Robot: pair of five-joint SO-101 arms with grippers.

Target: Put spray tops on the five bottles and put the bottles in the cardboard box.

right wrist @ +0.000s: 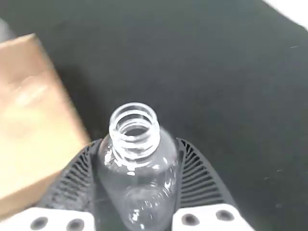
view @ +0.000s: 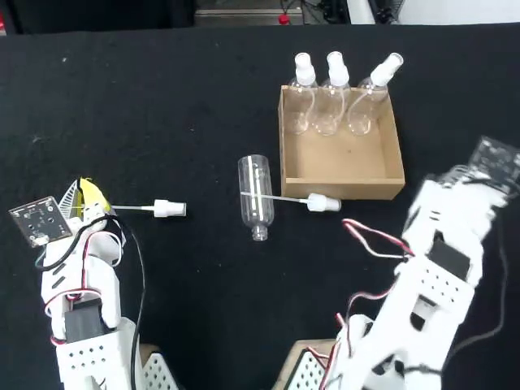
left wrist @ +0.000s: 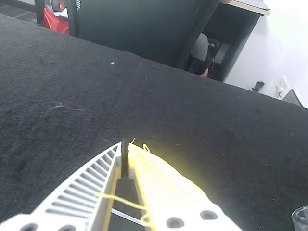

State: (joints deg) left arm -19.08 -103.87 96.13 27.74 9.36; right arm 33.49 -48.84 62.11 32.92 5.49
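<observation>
My right gripper is shut on a clear bottle with a bare threaded neck, held beside the cardboard box. The box holds three bottles with spray tops leaning on its far wall. Another open bottle lies on the black table, neck toward the front. One spray top lies by the box's front wall, its tube across that bottle. A second spray top lies left of it, its tube reaching my left gripper. That gripper is shut, with yellow tape on one finger.
The black cloth covers the whole table. My right arm stands just right of the box, with red and white cables looping off it. Chairs and a desk stand beyond the table's far edge.
</observation>
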